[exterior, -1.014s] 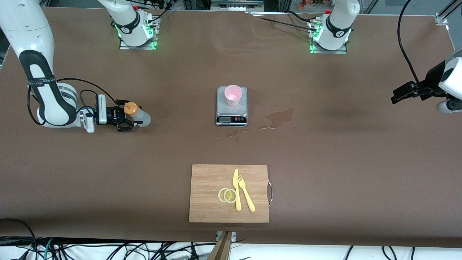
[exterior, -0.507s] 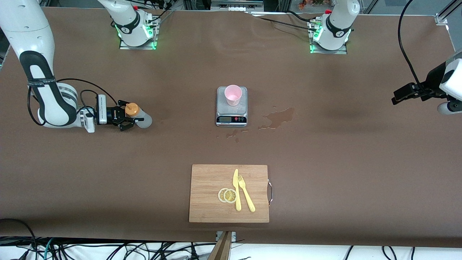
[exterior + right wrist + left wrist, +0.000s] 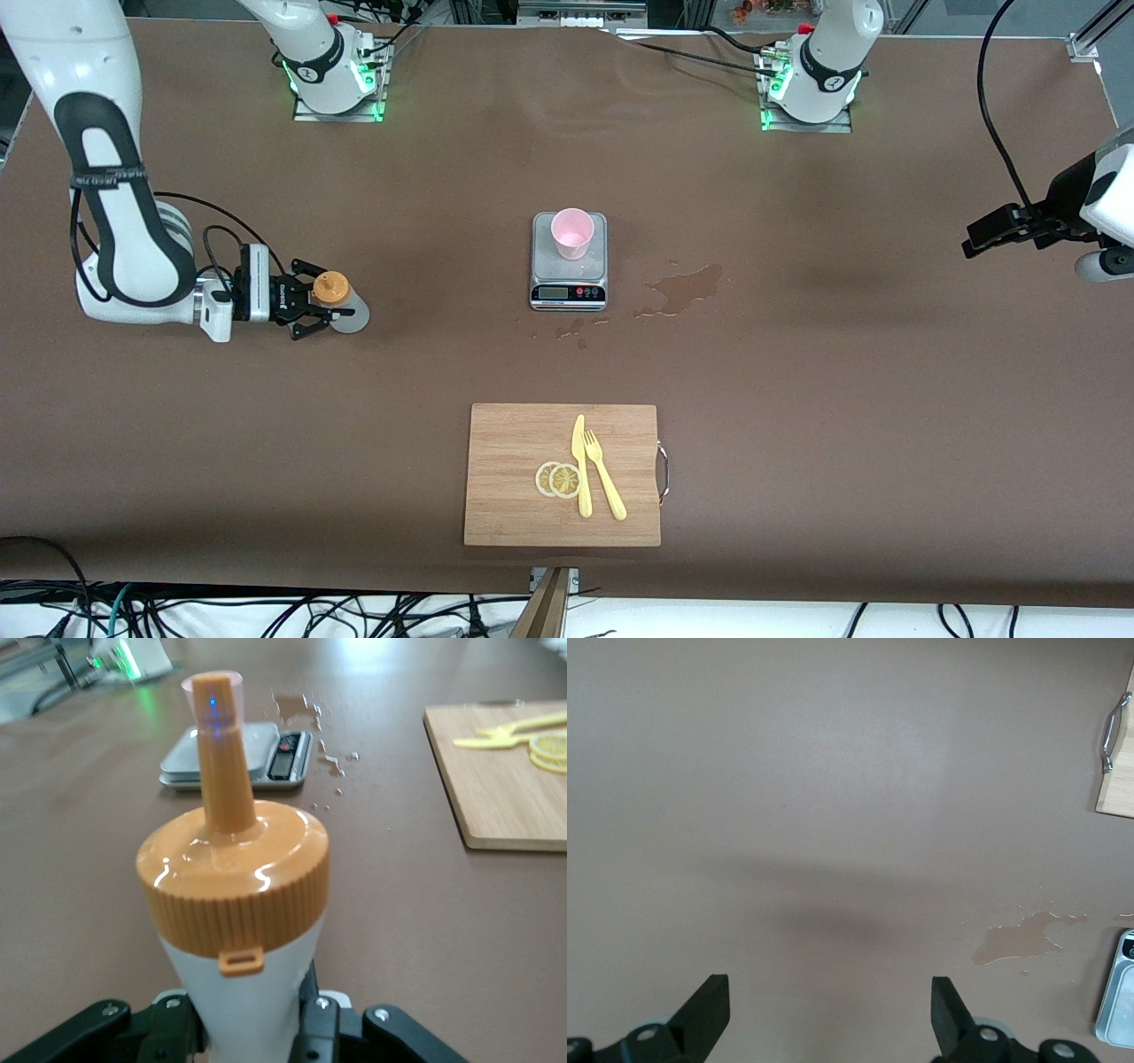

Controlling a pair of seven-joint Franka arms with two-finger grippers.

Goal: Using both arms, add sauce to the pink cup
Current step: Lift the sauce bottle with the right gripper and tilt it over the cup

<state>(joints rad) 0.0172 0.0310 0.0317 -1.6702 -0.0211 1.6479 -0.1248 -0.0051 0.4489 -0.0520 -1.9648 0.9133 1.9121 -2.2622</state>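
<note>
My right gripper (image 3: 310, 303) is shut on the sauce bottle (image 3: 344, 308), near the right arm's end of the table. In the right wrist view its fingers (image 3: 321, 1014) clamp the whitish body, and the orange cap and nozzle (image 3: 232, 868) point toward the pink cup. I cannot tell whether the bottle rests on the table. The pink cup (image 3: 571, 232) stands upright on a small silver scale (image 3: 569, 288) at the table's middle; only a sliver of it (image 3: 189, 695) shows beside the nozzle. My left gripper (image 3: 974, 237) waits open and empty, high over the left arm's end of the table (image 3: 830, 997).
A brown liquid spill (image 3: 682, 291) lies on the table beside the scale, toward the left arm's end. A wooden cutting board (image 3: 514, 496) with a yellow knife, a fork and lemon slices lies nearer to the front camera than the scale.
My right gripper has shifted a little with the bottle, and the bottle now stands more upright. The left arm has hardly moved.
</note>
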